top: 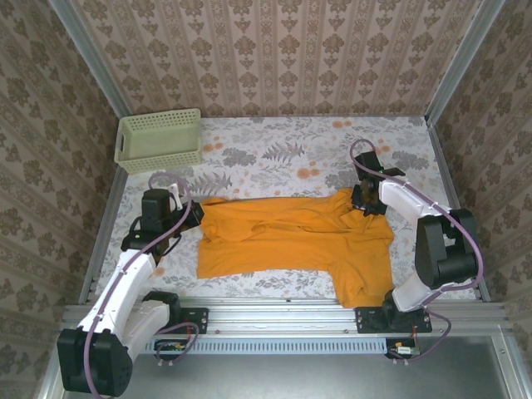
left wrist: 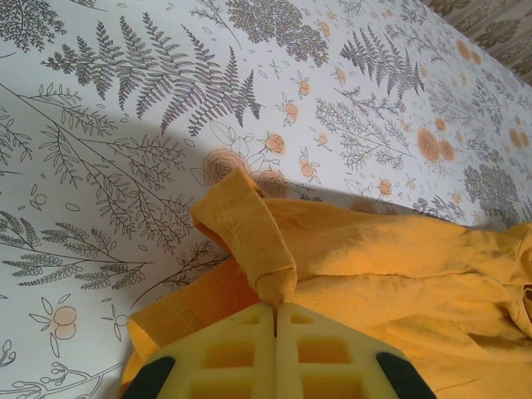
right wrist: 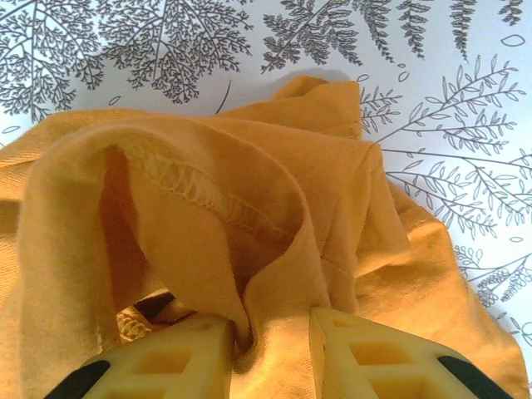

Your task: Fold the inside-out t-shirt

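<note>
The inside-out t-shirt (top: 291, 241) lay spread across the near half of the table (top: 274, 154), between the two arms. Its body ran left to right. One portion on the right side hung down toward the near edge of the table.

Left side: the left gripper (top: 198, 214) sat at the left end of the garment, raised above the table surface. In the left wrist view, its two yellow fingers (left wrist: 224, 353) were pressed together with no gap between them. A folded edge of the orange cloth rose directly from the fingertips, with a stitched hem (left wrist: 241, 229) showing along it. The grip was therefore closed on the fabric.

Right side: the right gripper (top: 366, 204) sat at the far right corner of the garment. In the right wrist view, its fingers (right wrist: 378, 353) stood slightly apart, with a bunched fold of cloth lying loose in the gap between them. Above the fingertips the fabric formed an open loop, and the overlock stitching (right wrist: 199, 195) faced outward.

A pale green lattice basket (top: 160, 140) stood at the far left corner of the table, well apart from the garment and from both arms. The tablecloth carried a grey fern print with small orange flowers.
</note>
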`<state>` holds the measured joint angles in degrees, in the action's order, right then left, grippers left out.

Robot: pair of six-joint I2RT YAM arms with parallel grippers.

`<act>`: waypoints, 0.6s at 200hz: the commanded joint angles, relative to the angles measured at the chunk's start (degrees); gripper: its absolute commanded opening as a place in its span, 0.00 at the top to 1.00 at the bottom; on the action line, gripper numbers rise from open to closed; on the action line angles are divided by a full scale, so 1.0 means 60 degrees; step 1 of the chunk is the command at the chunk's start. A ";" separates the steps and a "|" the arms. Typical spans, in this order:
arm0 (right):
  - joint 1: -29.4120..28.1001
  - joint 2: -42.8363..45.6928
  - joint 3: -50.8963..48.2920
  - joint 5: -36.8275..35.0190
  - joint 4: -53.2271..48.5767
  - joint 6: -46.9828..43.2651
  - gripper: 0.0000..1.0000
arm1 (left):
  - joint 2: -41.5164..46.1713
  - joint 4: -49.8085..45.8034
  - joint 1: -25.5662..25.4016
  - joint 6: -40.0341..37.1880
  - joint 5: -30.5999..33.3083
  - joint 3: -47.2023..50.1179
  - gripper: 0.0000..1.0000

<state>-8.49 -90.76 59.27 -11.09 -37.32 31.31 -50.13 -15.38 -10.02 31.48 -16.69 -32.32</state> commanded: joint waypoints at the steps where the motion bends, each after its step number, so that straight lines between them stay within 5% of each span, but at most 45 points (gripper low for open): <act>1: 0.0152 0.0652 -0.0175 0.0214 0.0066 0.0004 0.67 | 0.0149 -0.0044 0.0059 0.0061 -0.0046 0.0069 1.00; 120: 0.0589 -0.0028 0.0456 0.0721 0.0198 0.0033 0.62 | 0.0159 -0.0058 0.0059 0.0055 -0.0075 0.0040 1.00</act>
<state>-5.08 -89.17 59.68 -8.62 -37.21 31.42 -50.13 -15.38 -10.02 31.48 -16.69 -32.32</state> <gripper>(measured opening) 0.365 0.055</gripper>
